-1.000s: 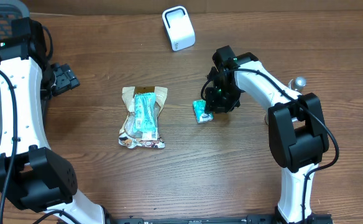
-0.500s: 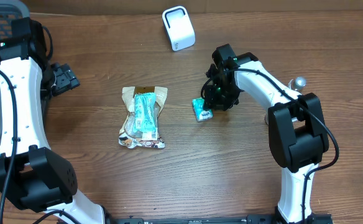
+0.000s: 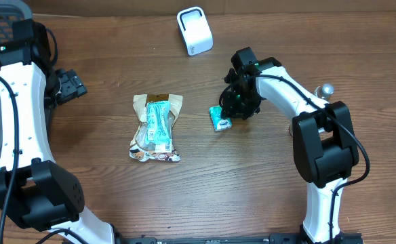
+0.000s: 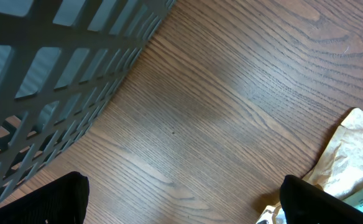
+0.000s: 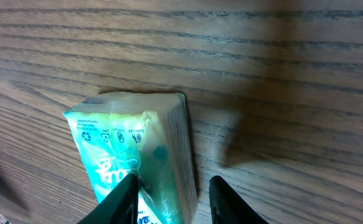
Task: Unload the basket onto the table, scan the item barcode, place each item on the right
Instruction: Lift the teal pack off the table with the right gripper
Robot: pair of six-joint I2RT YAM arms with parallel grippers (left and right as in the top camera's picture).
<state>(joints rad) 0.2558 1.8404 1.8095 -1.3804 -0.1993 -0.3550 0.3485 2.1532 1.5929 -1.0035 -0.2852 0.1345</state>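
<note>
**Right of centre, a teal packet sits at the right gripper (image 3: 229,114)**

Near the middle of the wooden table (image 3: 252,183), slightly to the right, the small teal packet (image 3: 220,120) lies with one end under the right gripper. In the right wrist view the two dark fingers (image 5: 120,200) stand narrow, not yet closed on the packet's near end, and its printed face points away over the wood grain. A soft shadow lies on the table just right of it; the packet is not lifted clear of the wood.

Far from it, toward the back edge, stands a white scanner (image 3: 194,30), well apart from the packet. Left of the packet lies a tan snack bag (image 3: 150,139) with a teal bar (image 3: 159,126) resting on top of it.

At the far left the left gripper (image 3: 74,86) hangs beside a grey slatted basket (image 4: 51,68). Its fingers (image 4: 41,202) are spread wide with only bare wood between them, and a corner of the snack bag shows at the right edge of that view.
</note>
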